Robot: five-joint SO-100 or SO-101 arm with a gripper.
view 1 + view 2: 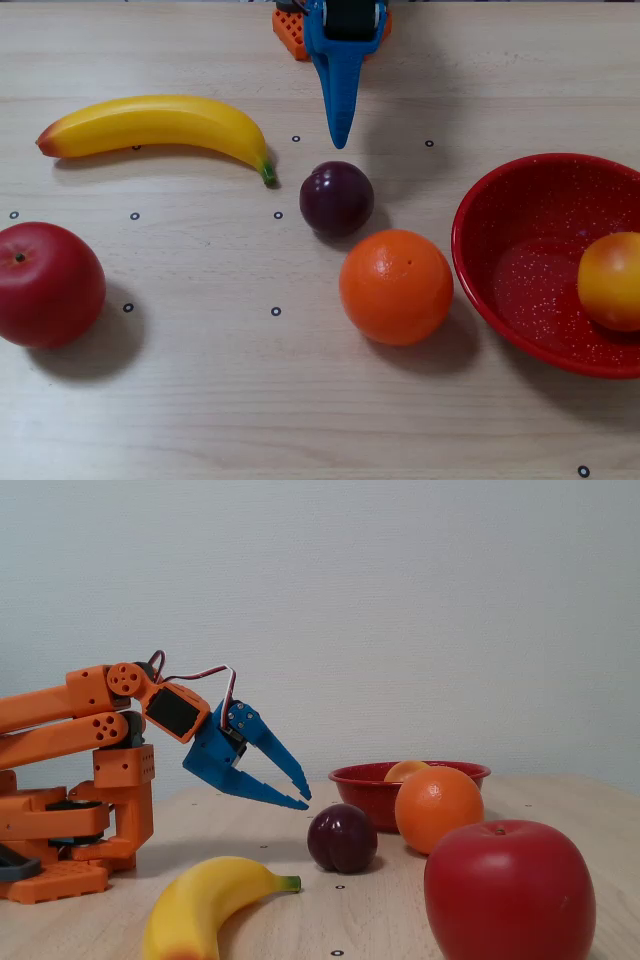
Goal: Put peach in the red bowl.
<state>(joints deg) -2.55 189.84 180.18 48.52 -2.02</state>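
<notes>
- red bowl [480,270] sits at the right edge of the top-down fixed view, and the peach [610,281] already lies inside it, against the right side of the basin.
- in the side fixed view the peach [406,770] shows only as a yellow-orange crown above the bowl [360,780] rim, partly hidden behind the orange [438,807].
- the gripper [303,795] hangs empty near the arm base, above the table, its blue fingers [275,752] a little spread with a narrow gap at the tips; nothing sits between them.
- from above, the gripper [340,140] points down at the plum [337,199] but stays apart from it.
- the banana [150,125], apple [48,284] and orange [396,286] rest on the table [200,400], outside the bowl.
- judging by how things lie, the task looks done: the placing step is over and the arm is clear of the bowl.
- the next move calls only for folding the arm to rest without nudging the plum just below the tips.
</notes>
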